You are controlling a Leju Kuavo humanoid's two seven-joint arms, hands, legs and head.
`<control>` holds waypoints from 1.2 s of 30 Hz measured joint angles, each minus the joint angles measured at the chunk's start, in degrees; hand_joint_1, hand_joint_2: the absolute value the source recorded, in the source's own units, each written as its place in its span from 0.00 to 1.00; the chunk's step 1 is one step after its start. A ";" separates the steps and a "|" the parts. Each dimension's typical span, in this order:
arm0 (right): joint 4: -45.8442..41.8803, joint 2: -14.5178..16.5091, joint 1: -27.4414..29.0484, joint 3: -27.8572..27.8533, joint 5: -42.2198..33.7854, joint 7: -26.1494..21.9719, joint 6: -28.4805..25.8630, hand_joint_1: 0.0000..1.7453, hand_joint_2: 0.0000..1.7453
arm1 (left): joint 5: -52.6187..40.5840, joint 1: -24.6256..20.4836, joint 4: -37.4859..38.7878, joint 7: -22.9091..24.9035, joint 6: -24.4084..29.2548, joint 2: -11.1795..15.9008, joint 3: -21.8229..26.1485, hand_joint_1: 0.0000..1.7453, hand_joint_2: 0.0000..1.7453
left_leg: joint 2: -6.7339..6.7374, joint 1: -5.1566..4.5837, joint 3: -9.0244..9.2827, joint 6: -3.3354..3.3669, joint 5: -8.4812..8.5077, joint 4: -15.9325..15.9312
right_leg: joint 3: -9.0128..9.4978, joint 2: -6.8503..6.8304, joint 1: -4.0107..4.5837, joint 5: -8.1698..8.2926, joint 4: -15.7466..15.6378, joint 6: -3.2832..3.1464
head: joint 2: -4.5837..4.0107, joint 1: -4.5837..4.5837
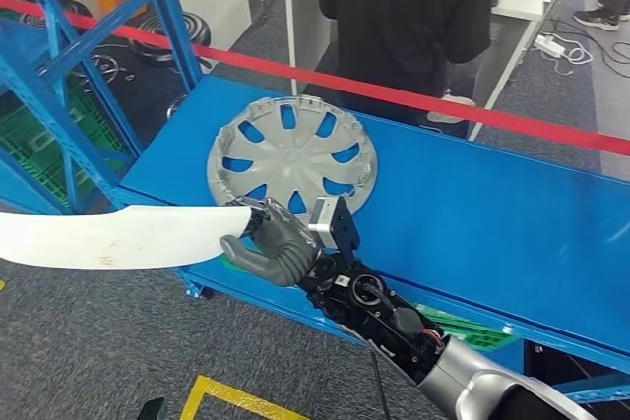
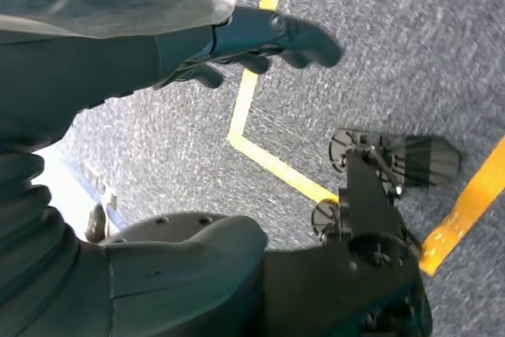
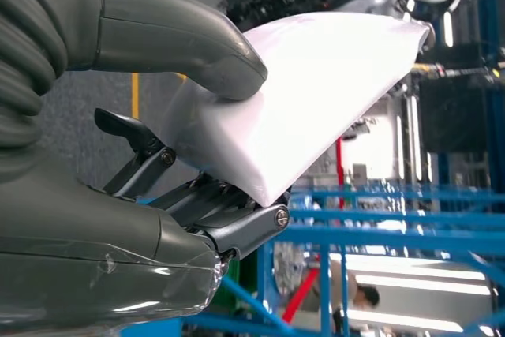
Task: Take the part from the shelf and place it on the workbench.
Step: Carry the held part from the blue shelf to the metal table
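From the head camera I have my right hand (image 1: 277,246) out in front of me at the near edge of the blue shelf (image 1: 475,213), and it grips one end of the long white part (image 1: 119,236); the rest of that part runs out to the left, level, over the grey carpet (image 1: 82,341) and just short of the blue shelf frame (image 1: 67,76). My right wrist camera gives me the grip close up: the thick grey thumb (image 3: 178,37) presses on one broad face of the white part (image 3: 309,92) and the darker fingers (image 3: 238,222) are folded against the opposite face, so the panel is pinched between them. On the shelf, just beyond my right hand, a silver wheel cover (image 1: 291,156) lies flat with its spokes up, apart from the white part. A red tape (image 1: 416,100) stretches across the scene beyond it, and a person in black (image 1: 405,17) stands on the far side by a white table (image 1: 524,2). My left hand (image 2: 238,45) is down by my side over the carpet and the yellow floor lines (image 2: 268,159); its dark fingers (image 2: 286,37) are lightly curled with gaps between them and hold nothing. I see no bin or tray holding anything here.
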 joint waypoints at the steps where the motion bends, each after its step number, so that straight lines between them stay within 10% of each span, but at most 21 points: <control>1: 0.00 -0.01 0.01 -0.04 0.10 -0.06 -0.01 1.00 1.00 | -0.01 -0.03 0.00 0.04 0.00 0.01 -0.01 0.00 1.00 | -0.63 0.05 0.07 0.30 0.04 -0.06 | -1.04 1.46 -0.15 -1.53 2.50 0.17 | 0.00 0.04; 5: 0.23 -0.16 0.38 -0.13 0.49 -0.21 -0.04 1.00 1.00 | -0.13 -0.39 0.00 0.16 0.00 0.10 -0.13 0.00 1.00 | -3.59 -0.27 0.12 0.91 0.02 -0.07 | -8.46 4.73 -0.12 -6.89 16.94 0.06 | 0.00 0.10; 10: 0.31 -0.20 0.47 -0.25 0.75 -0.28 -0.01 1.00 1.00 | -0.15 -0.49 0.00 0.31 0.00 0.18 -0.62 0.00 1.00 | -7.49 -0.48 0.28 0.72 -0.02 0.11 | -3.13 8.34 -0.11 2.18 2.27 -1.40 | 0.00 0.11; 13: 0.31 -0.19 0.44 -0.49 0.84 -0.36 0.10 1.00 1.00 | -0.17 -0.47 0.00 0.48 0.00 0.46 -0.85 0.00 1.00 | -9.26 -0.13 -0.18 -0.29 0.26 -0.03 | -1.98 8.87 0.14 2.97 -0.64 -1.86 | 0.00 0.13; 16: 0.25 -0.05 0.39 -0.60 0.92 -0.45 0.27 1.00 1.00 | -0.24 -0.20 0.00 0.72 0.00 0.90 -0.90 0.00 1.00 | -6.97 -0.13 -1.36 -1.17 -1.30 2.54 | -1.11 6.96 -0.11 3.51 -1.84 -2.67 | 0.00 0.04; 19: 0.28 -0.02 0.52 -0.73 1.10 -0.54 0.53 1.00 1.00 | -0.33 -0.41 -0.02 0.99 0.16 1.05 -0.92 0.00 1.00 | -3.25 -0.16 -6.72 -1.94 -6.36 13.46 | -0.79 4.74 -0.07 3.48 -2.19 -3.09 | 0.00 -0.05; 21: 0.33 -0.02 0.71 -0.80 1.30 -0.55 0.62 1.00 1.00 | -0.26 -0.32 -0.02 1.11 0.46 1.26 -0.93 0.00 1.00 | -2.67 0.07 -8.13 -2.31 -6.57 16.16 | -0.74 3.36 -0.06 3.30 -2.17 -3.03 | 0.00 -0.07; 26: 0.32 0.00 0.67 -0.92 1.47 -0.57 0.91 1.00 1.00 | 0.41 -0.15 0.00 0.90 1.26 2.57 -0.93 0.00 1.00 | 0.66 -0.05 0.00 -1.90 -0.05 0.47 | -0.23 0.80 0.30 2.20 -1.61 -1.79 | 0.00 0.08; 31: 0.30 0.00 0.60 -0.96 1.47 -0.58 0.62 1.00 1.00 | 0.83 0.60 0.02 0.44 1.80 4.12 -0.93 0.00 1.00 | -1.58 -0.13 0.10 0.19 -0.09 -0.15 | -0.77 1.49 0.08 -0.21 0.94 -0.41 | 0.00 0.30; 34: 0.32 -0.02 0.78 -0.97 1.40 -0.58 0.63 1.00 1.00 | 1.09 0.70 0.02 0.36 1.90 4.79 -0.92 0.00 1.00 | -3.14 -0.31 0.15 0.85 -0.08 -0.20 | -6.14 4.38 -0.09 -5.71 12.49 -0.23 | 0.00 0.34; 36: 0.36 -0.02 1.00 -0.95 1.34 -0.57 0.79 1.00 1.00 | 1.38 0.77 0.02 0.42 2.00 5.16 -0.91 0.00 1.00 | -4.56 -0.54 0.20 0.96 -0.10 -0.18 | -8.50 4.74 -0.07 -6.26 16.62 -0.47 | 0.00 0.36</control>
